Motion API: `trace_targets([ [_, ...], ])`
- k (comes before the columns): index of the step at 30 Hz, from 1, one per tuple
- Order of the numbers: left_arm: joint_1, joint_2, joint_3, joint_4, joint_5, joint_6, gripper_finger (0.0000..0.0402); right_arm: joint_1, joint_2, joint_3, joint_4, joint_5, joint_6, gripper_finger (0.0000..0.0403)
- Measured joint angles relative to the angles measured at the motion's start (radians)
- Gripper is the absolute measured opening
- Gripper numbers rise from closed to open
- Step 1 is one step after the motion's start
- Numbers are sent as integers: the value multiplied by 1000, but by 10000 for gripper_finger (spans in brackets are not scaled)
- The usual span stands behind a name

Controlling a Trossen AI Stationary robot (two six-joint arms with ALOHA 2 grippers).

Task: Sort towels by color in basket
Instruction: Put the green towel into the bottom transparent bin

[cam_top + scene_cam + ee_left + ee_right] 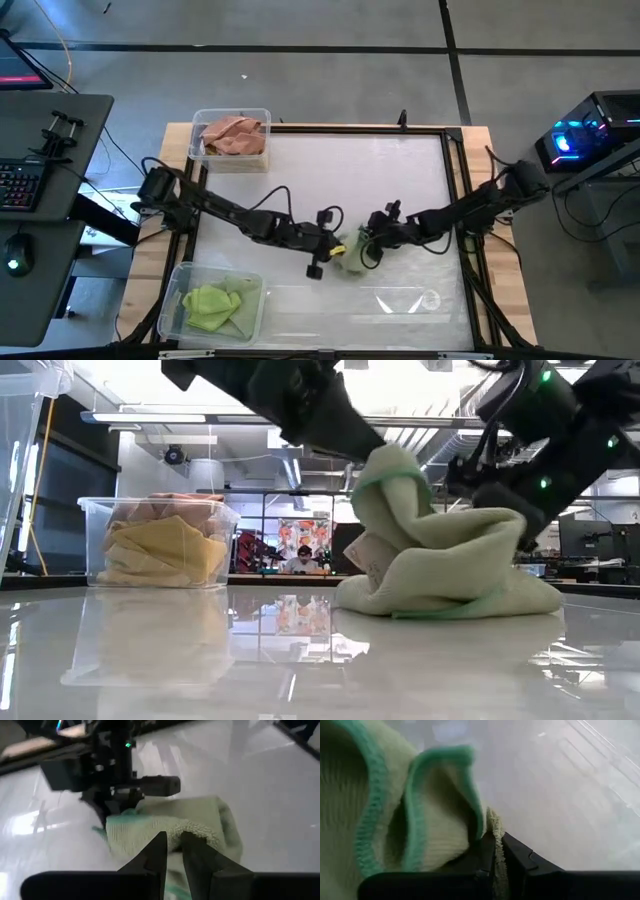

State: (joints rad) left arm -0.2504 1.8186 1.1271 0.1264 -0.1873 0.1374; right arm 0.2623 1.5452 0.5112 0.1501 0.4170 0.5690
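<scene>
My table (330,170) is white and shiny, with a wood edge. The floor (330,25) is grey with dark lines. A black desk (60,140) with a keyboard (20,185) stands on one side. A blue light (562,140) glows on the other. Bright lamps (120,385) hang above.

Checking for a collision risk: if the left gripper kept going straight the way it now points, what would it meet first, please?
Beyond the pale green towel pinched in the left gripper, it would probably meet the right gripper, which grips the same towel; depth is uncertain.
</scene>
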Motion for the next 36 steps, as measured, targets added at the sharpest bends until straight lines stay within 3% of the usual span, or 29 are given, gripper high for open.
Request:
trace_targets([
  [12, 13, 194, 0, 117, 121, -49, 1, 66, -308, 0, -27, 1, -166, 16],
  [16, 32, 245, 0, 130, 124, -66, 0, 120, -346, 0, 18, -87, -252, 16],
  [20, 58, 261, 0, 148, 107, -103, 0, 154, -299, 0, 73, -98, -255, 16],
  [26, 84, 236, 0, 166, 56, -107, 0, 147, -128, 0, 150, -92, -255, 16],
  [36, 80, 14, 0, -142, 5, -63, 0, 102, 79, 3, 176, -77, -144, 16],
])
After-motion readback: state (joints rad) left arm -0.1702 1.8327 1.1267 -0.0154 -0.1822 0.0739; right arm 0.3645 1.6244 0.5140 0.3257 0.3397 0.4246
